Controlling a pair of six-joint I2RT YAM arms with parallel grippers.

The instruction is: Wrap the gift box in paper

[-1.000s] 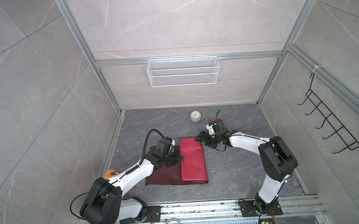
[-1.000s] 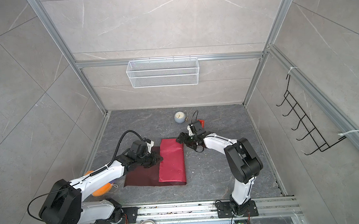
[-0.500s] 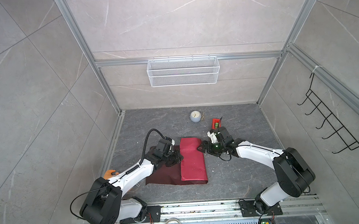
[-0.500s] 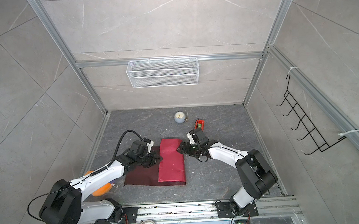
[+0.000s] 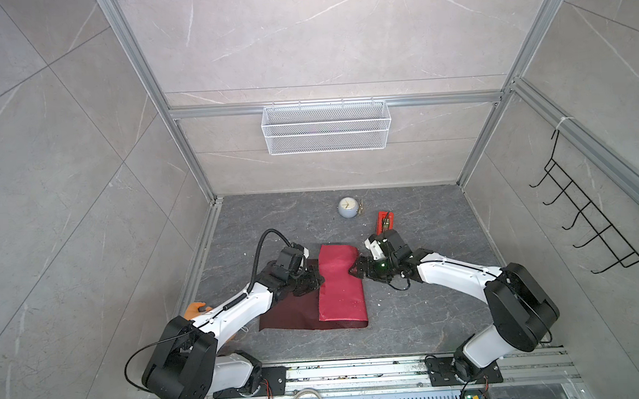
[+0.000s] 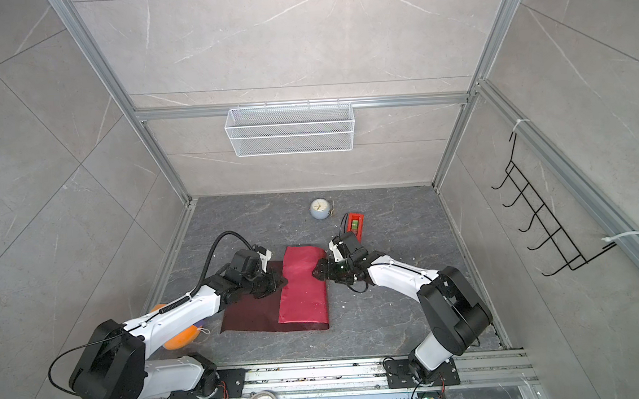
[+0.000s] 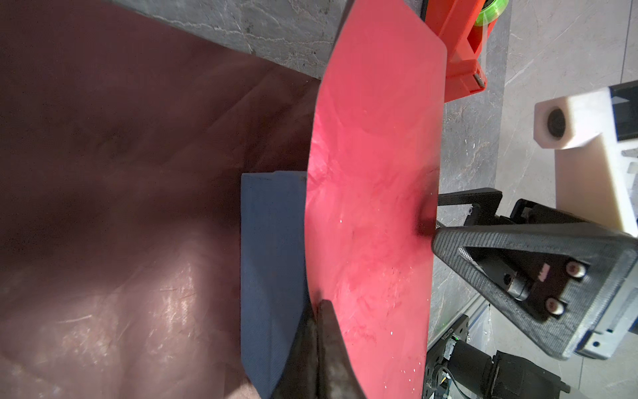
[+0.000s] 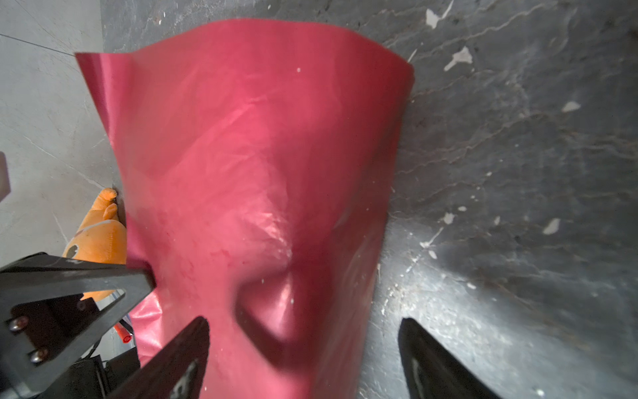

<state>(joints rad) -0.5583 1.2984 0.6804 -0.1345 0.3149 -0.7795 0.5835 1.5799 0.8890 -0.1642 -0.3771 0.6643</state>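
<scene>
Both top views look down from high up, side by side, and share the whole gray floor (image 5: 429, 314). The wrist cameras sit very close to the paper (image 7: 373, 172), on opposite sides. The left one sees the right gripper (image 7: 436, 219), and the right one sees the left gripper (image 8: 149, 276).

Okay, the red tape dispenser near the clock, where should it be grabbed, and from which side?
Take the red tape dispenser across its two long flat sides, about midway, coming down from above. It is narrow and stands on bare table, with room either side for open jaws. The right gripper, open and nearest, seems best placed; the clock stands clear of it.
</scene>
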